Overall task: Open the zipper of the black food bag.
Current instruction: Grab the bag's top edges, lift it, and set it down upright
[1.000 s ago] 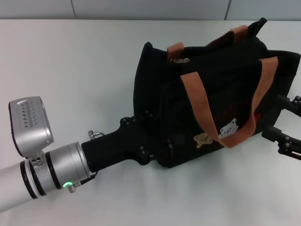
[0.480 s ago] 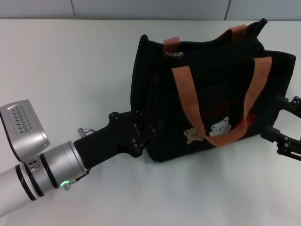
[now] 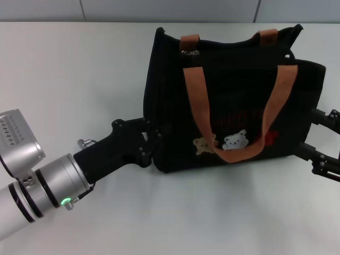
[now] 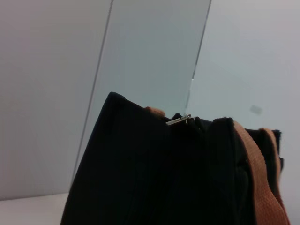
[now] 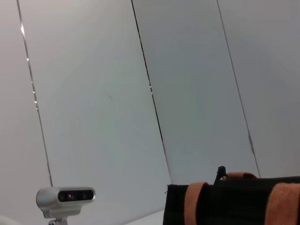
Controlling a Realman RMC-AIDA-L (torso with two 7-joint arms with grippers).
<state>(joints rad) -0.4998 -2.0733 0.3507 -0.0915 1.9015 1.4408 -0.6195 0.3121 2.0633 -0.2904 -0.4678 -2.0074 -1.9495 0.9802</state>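
From the head, the boxy black fabric food bag (image 3: 234, 101) with orange-brown strap handles (image 3: 234, 122) is standing on the white bench (image 3: 79, 79). The left gripper (image 3: 150, 144) is at its lower left end, though I cannot tell its fingers, the right gripper (image 3: 321, 141) flanking the other, its fingers open. The left wrist is showing the black zipper's silvery pull tab (image 4: 179, 120), above that gripper; the soft bag will probably sag. The right wrist is showing pale wall panels (image 5: 117, 93).

A white table (image 3: 79, 79) fills nearly the whole head view, lit evenly with soft shadows. Along the top edge runs a pale grey wall (image 3: 170, 9) of flat panels split by thin dark seams. In both wrist views the same panelled wall (image 5: 93, 93) rises behind, and a small grey camera (image 5: 65, 200) on a stand sits at the lower left of the right wrist view
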